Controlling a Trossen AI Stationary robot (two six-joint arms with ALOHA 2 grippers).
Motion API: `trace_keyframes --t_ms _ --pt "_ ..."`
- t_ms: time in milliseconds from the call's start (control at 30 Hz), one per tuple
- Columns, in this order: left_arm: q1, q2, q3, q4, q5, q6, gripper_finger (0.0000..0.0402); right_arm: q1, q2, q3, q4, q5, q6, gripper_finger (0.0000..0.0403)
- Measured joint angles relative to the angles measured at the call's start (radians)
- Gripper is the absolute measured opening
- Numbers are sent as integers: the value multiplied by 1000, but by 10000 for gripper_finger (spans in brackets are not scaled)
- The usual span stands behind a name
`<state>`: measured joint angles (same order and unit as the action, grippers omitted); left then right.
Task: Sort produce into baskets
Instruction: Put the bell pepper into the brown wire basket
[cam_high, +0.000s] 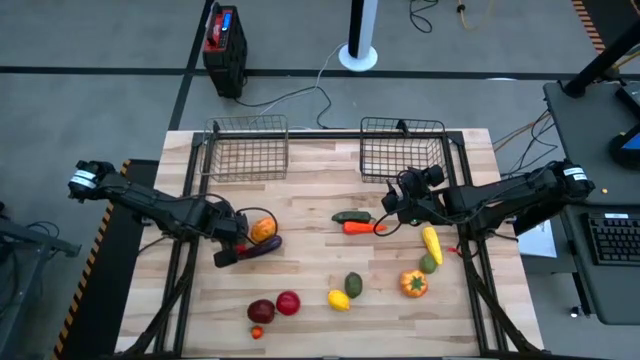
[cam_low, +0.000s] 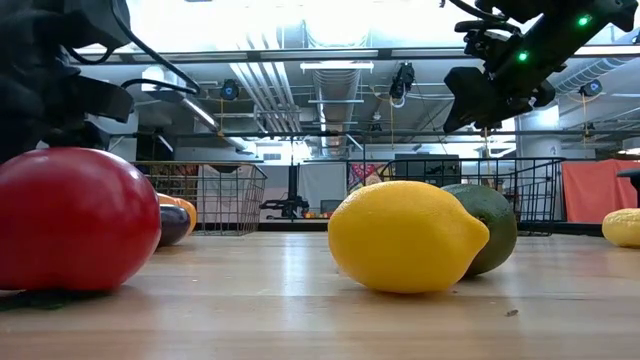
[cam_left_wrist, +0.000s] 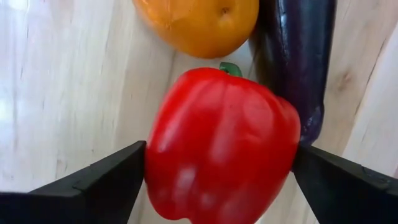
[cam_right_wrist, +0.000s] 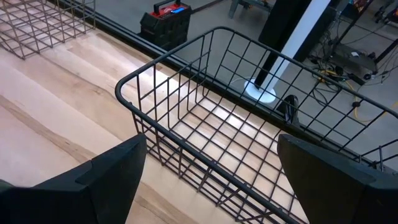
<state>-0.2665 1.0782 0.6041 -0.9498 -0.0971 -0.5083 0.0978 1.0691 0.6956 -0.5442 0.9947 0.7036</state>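
A red pepper (cam_left_wrist: 224, 124) lies on the table between the two fingers of my open left gripper (cam_high: 230, 248), which points straight down over it. Against the pepper lie an orange fruit (cam_high: 263, 228) and a purple eggplant (cam_high: 266, 244). My right gripper (cam_high: 396, 200) hangs open and holds nothing, above the table just in front of the right basket (cam_right_wrist: 205, 118). The left basket (cam_high: 247, 150) stands at the far edge. Neither basket shows any produce in it. My left gripper comes at the red pepper from above, with one finger (cam_left_wrist: 118, 174) at each of its two sides (cam_left_wrist: 158, 155). I cannot tell whether the fingers touch it. The pepper lies on the table.
Loose produce lies over the table: a green piece (cam_high: 352, 216) and a carrot (cam_high: 358, 228) at the middle, yellow (cam_high: 431, 242), green (cam_high: 428, 263) and orange (cam_high: 414, 284) pieces at the right. Near the front lie a lemon (cam_high: 339, 299), a green fruit (cam_high: 353, 285) and red pieces (cam_high: 288, 302).
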Motion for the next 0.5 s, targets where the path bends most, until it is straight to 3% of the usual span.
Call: trace_keyframes --t_ms 233,500 --pt "0 0 -3 -5 5 -44 335 0 0 0 1 0 0 354" --pt "0 0 17 -23 11 -59 330 0 0 0 0 0 0 354"
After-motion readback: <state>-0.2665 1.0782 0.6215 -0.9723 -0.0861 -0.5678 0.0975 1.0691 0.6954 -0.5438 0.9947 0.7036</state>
